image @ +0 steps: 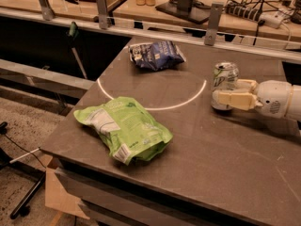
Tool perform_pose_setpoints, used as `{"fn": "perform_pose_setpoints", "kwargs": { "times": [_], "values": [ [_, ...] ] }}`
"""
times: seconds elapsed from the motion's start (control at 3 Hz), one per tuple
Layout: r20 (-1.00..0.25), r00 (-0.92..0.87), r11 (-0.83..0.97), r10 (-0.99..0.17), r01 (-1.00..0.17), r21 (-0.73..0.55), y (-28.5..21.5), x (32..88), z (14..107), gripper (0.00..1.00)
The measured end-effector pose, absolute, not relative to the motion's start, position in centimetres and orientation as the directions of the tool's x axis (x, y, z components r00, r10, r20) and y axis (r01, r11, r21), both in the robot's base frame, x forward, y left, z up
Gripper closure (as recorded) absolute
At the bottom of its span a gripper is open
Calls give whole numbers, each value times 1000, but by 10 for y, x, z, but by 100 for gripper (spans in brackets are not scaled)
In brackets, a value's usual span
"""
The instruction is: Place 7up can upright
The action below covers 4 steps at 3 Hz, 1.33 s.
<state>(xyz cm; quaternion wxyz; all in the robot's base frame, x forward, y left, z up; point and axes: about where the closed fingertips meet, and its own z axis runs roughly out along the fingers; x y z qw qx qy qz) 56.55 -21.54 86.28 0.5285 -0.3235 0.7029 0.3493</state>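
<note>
The 7up can [225,74], silvery-white with green markings, stands upright on the dark table [202,145], just outside the right edge of a white circle [155,108] marked on the tabletop. My gripper [225,93] reaches in from the right with its cream fingers [235,100] on either side of the can's lower half, opening to release it. The can's base is at the table surface. The white arm [280,100] extends off the right edge of the view.
A light-green chip bag [124,128] lies at the front left of the table. A dark-blue chip bag [155,54] lies at the back near the circle. A rail with metal posts [212,17] runs behind the table. The table's front and left edges drop to the floor.
</note>
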Motion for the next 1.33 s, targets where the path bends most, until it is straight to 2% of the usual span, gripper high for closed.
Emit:
{"fn": "perform_pose_setpoints", "kwargs": {
  "times": [0.33, 0.67, 1.33],
  "values": [
    [-969, -232, 547, -86, -824, 149, -215, 566, 863, 15],
    [-969, -226, 545, -98, -827, 137, -233, 557, 865, 0],
    [-945, -249, 594, -214, -801, 76, -289, 527, 880, 0]
  ]
}}
